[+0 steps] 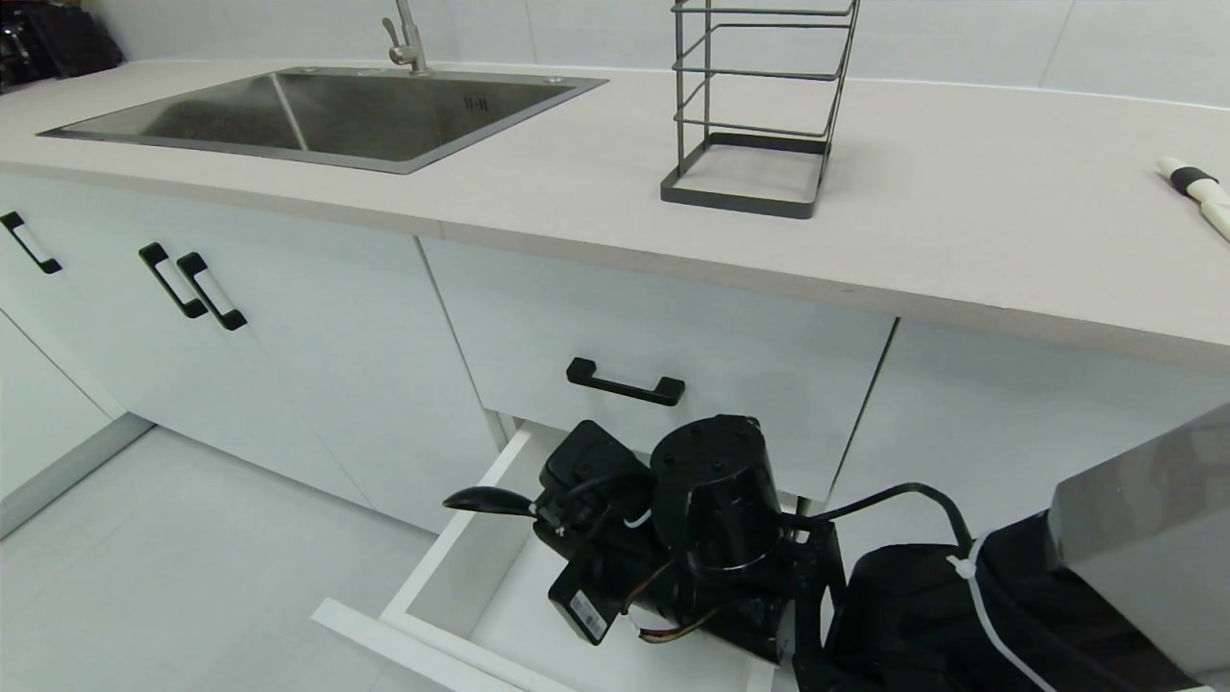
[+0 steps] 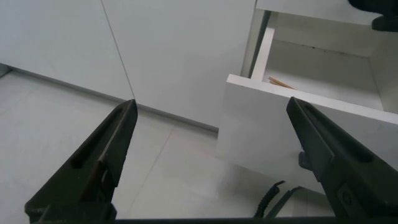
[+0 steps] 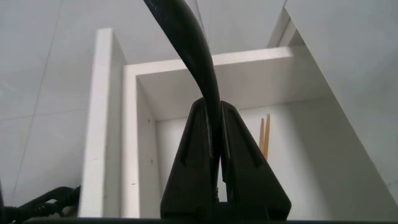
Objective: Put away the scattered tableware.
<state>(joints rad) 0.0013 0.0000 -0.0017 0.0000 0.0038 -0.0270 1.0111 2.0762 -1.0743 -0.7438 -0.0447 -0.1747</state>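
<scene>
My right gripper (image 1: 550, 511) hangs over the open lower drawer (image 1: 452, 567), shut on the handle of a black spoon (image 1: 488, 501) whose bowl sticks out to the left. In the right wrist view the gripper (image 3: 211, 109) clamps the spoon (image 3: 186, 43) above the white drawer floor (image 3: 298, 162), where a pair of wooden chopsticks (image 3: 265, 137) lies. My left gripper (image 2: 211, 106) is open with nothing between its fingers, high above the floor in front of the drawer. The chopsticks (image 2: 281, 82) show inside the drawer.
A steel sink (image 1: 317, 111) with a faucet (image 1: 408, 38) is set in the counter at the back left. A dark wire rack (image 1: 759, 106) stands on the counter. A white utensil with a black band (image 1: 1196, 187) lies at the right edge. A shut drawer with a black handle (image 1: 625, 383) sits above the open one.
</scene>
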